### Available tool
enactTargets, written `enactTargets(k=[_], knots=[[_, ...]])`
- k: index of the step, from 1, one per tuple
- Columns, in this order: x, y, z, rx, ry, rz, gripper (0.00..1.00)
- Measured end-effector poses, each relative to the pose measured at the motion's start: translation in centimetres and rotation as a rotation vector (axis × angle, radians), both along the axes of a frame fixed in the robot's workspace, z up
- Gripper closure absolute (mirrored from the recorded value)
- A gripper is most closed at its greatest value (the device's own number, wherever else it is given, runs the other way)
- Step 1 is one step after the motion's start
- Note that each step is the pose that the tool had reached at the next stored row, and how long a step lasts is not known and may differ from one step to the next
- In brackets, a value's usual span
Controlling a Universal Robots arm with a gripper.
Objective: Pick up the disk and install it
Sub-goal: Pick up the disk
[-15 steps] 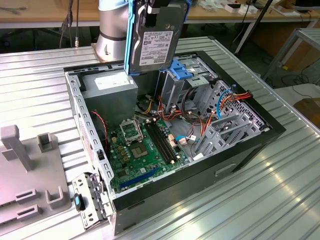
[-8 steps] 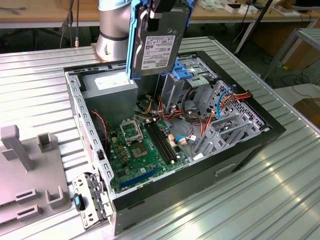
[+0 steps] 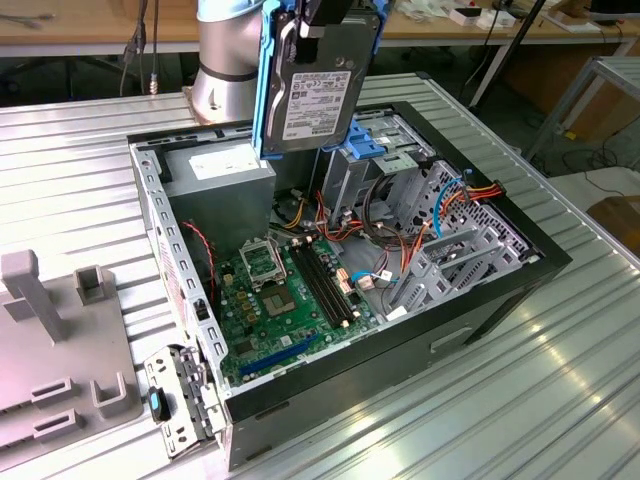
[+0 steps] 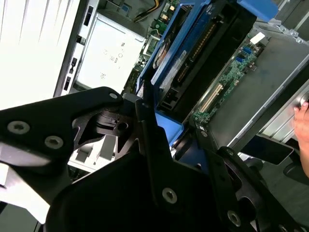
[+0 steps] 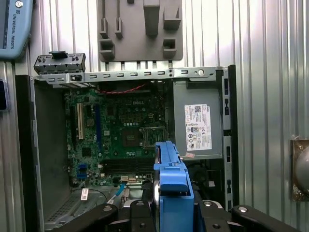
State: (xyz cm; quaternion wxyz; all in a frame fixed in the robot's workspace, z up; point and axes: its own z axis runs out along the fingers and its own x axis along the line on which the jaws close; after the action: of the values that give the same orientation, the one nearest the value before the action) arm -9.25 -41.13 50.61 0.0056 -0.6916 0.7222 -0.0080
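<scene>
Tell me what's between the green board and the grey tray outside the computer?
The case's slotted metal wall and a thin red wire, in the first wrist view.

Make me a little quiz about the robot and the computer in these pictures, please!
1. What is the gripper holding?
A. a red cable
B. the disk with blue rails
C. a screwdriver

2. Fill in the missing word: the big circuit board lying in the open computer case is mostly ____.

3. True or false: the disk is already lying flat on the bottom of the computer case.

Key
1. B
2. green
3. False. The gripper holds the disk upright, up over the open computer case.
</scene>
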Motion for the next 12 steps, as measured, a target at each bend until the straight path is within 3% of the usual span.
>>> enactTargets(k=[12], knots=[[0.06,-0.07,0.0,0.0001,0.0,0.0,0.63]])
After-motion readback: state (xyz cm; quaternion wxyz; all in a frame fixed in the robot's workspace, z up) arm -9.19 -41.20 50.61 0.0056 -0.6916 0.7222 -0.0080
